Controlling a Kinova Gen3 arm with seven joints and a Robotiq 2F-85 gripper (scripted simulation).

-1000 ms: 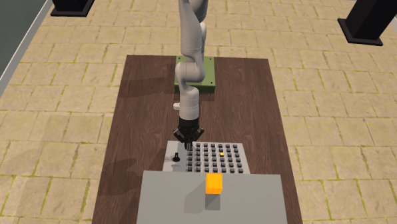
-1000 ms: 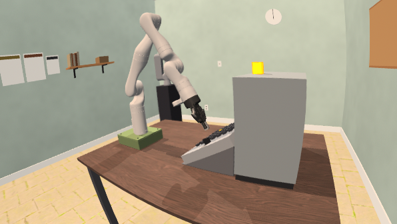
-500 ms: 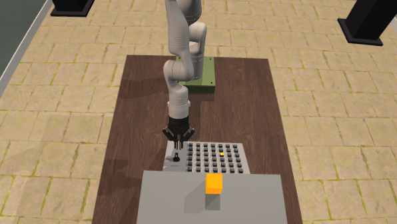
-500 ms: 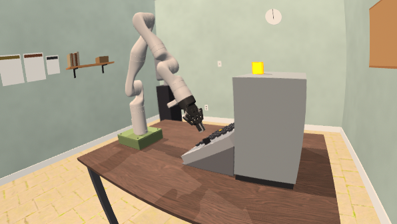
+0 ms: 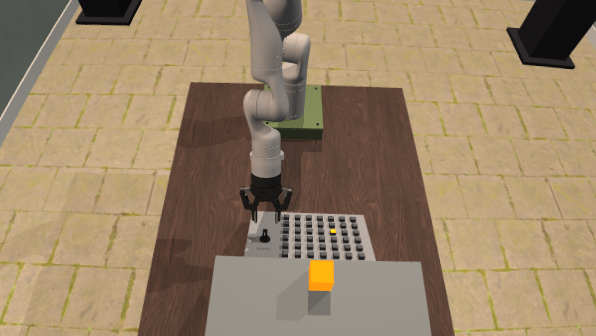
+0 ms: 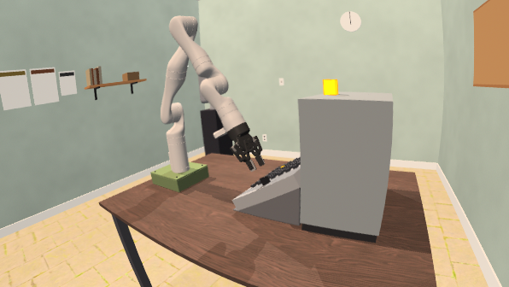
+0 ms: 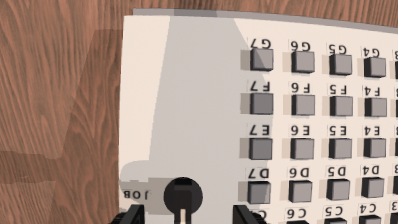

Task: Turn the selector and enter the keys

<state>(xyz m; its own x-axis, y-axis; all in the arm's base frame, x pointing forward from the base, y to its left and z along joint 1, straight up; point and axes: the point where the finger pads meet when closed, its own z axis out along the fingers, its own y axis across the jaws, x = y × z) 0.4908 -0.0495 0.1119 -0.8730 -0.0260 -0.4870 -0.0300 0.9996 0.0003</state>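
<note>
The machine's sloped key panel (image 5: pixel 314 237) lies on the table in front of a grey cabinet (image 5: pixel 317 297). One key (image 5: pixel 333 231) is lit yellow among the dark keys. The black selector knob (image 5: pixel 265 234) sits at the panel's left; it also shows in the wrist view (image 7: pixel 183 196), with the word JOB (image 7: pixel 136 194) printed beside it. My gripper (image 5: pixel 266 212) is open and empty, hovering over the panel's far left edge just behind the knob. It also shows in the exterior view (image 6: pixel 253 164). In the wrist view its fingertips stand on either side of the knob.
An orange-yellow cube (image 5: pixel 321 275) stands on top of the cabinet. The arm's green base (image 5: pixel 295 112) is at the far end of the table.
</note>
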